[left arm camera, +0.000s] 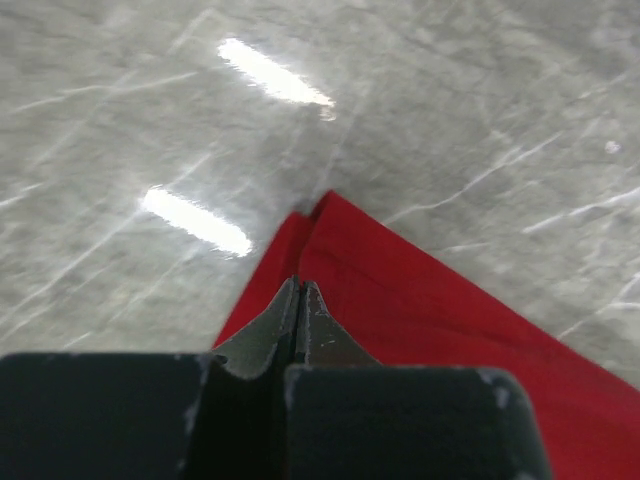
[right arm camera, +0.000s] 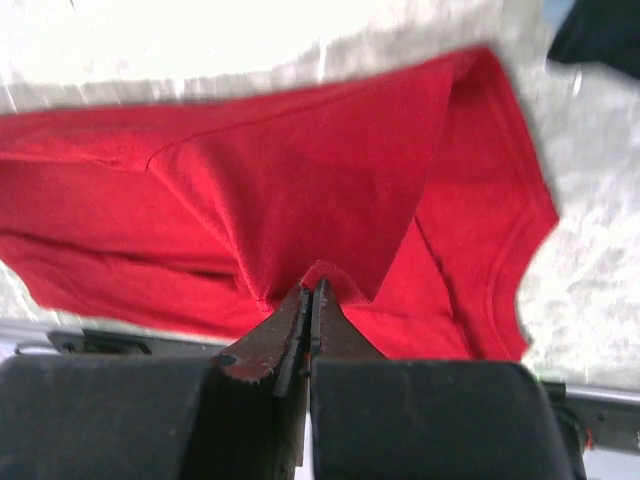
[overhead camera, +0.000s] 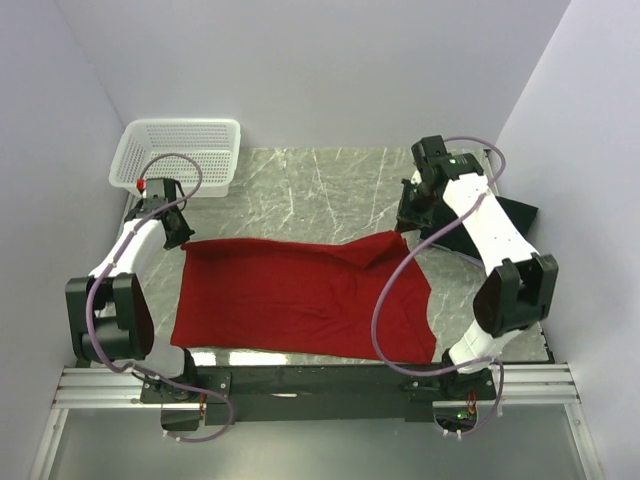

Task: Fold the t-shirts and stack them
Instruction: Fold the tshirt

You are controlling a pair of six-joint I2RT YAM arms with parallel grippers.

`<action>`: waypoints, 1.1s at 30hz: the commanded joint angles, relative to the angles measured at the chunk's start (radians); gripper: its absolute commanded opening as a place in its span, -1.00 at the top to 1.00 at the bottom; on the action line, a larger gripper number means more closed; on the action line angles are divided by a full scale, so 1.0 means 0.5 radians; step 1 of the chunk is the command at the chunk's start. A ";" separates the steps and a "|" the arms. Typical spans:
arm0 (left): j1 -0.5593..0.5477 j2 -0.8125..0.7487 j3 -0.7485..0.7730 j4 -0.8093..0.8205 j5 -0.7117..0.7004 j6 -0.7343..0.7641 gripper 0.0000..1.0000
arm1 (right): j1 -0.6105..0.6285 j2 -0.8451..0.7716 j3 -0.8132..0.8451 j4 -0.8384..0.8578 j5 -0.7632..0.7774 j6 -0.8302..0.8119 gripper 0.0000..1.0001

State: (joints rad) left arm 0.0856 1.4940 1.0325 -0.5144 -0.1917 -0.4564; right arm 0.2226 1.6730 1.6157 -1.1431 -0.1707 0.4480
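On the grey marbled table [overhead camera: 300, 185], the red t-shirt [overhead camera: 300, 295] lies spread wide between the two arms, most of it flat, its near edge running along close to the table's near edge. At the shirt's far left corner the left gripper [left arm camera: 298, 288] has its jaws pressed fully together on the cloth, and the pointed tip of that corner pokes out just past the fingertips over bare table. Toward the far right of the shirt, the right gripper [right arm camera: 310, 292] is likewise closed tight, pinching a small pucker of red cloth; there the fabric is drawn up into a peak, and a folded flap slants across the shirt beneath it. The neckline shows on the right of the right wrist view. A black t-shirt [right arm camera: 600, 35] lies just off the red one, at the table's right side. A white mesh basket [overhead camera: 215, 160] stands at the far left corner of the table, apart from the shirt.
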 commanded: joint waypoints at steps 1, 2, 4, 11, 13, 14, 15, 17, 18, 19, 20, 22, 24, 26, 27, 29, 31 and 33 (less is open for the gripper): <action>-0.003 -0.138 -0.019 -0.100 -0.184 0.091 0.99 | 0.043 -0.198 -0.120 -0.119 -0.002 0.009 1.00; -0.003 -0.150 -0.025 -0.115 -0.215 0.094 0.99 | 0.055 -0.232 -0.160 -0.122 -0.008 0.021 1.00; 0.004 -0.184 -0.049 -0.152 -0.267 0.106 0.99 | 0.082 -0.330 -0.283 -0.128 -0.014 0.040 1.00; 0.007 -0.325 -0.157 -0.235 -0.301 0.140 0.99 | 0.181 -0.621 -0.581 -0.141 -0.027 0.165 1.00; 0.007 -0.365 -0.181 -0.238 -0.292 0.140 0.99 | 0.187 -0.667 -0.590 -0.162 -0.015 0.187 1.00; 0.007 -0.386 -0.196 -0.238 -0.285 0.137 0.99 | 0.184 -0.701 -0.590 -0.171 -0.008 0.193 1.00; 0.007 -0.414 -0.209 -0.241 -0.276 0.134 0.99 | 0.184 -0.717 -0.593 -0.196 0.004 0.196 1.00; 0.007 -0.429 -0.224 -0.247 -0.276 0.134 0.99 | 0.187 -0.759 -0.617 -0.211 0.010 0.199 1.00; 0.004 -0.435 -0.230 -0.266 -0.282 0.121 0.99 | 0.187 -0.778 -0.630 -0.223 0.007 0.199 1.00; 0.004 -0.439 -0.236 -0.275 -0.288 0.121 0.99 | 0.190 -0.793 -0.645 -0.226 0.007 0.205 1.00; 0.007 -0.445 -0.242 -0.281 -0.295 0.103 0.99 | 0.196 -0.824 -0.685 -0.230 0.004 0.208 1.00; 0.004 -0.463 -0.243 -0.296 -0.331 0.100 0.99 | 0.205 -0.861 -0.731 -0.236 -0.002 0.217 1.00; 0.004 -0.475 -0.233 -0.306 -0.350 0.088 0.99 | 0.214 -0.910 -0.808 -0.227 -0.017 0.224 1.00; 0.007 -0.463 -0.200 -0.352 -0.393 0.069 0.99 | 0.230 -0.950 -0.887 -0.217 -0.042 0.236 1.00; 0.007 -0.454 -0.187 -0.373 -0.408 0.063 0.99 | 0.248 -0.962 -0.912 -0.214 -0.045 0.245 1.00; 0.004 -0.436 -0.160 -0.428 -0.448 0.057 0.99 | 0.270 -0.993 -0.970 -0.208 -0.045 0.264 1.00; 0.007 -0.429 -0.141 -0.477 -0.497 0.051 0.99 | 0.306 -1.014 -1.007 -0.202 -0.054 0.279 1.00; 0.007 -0.423 -0.129 -0.505 -0.525 0.032 0.82 | 0.328 -1.020 -1.068 -0.177 -0.063 0.291 1.00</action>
State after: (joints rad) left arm 0.0856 1.2907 0.9195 -0.7269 -0.3843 -0.4198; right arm 0.3664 1.1969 1.1065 -1.2350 -0.1913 0.5724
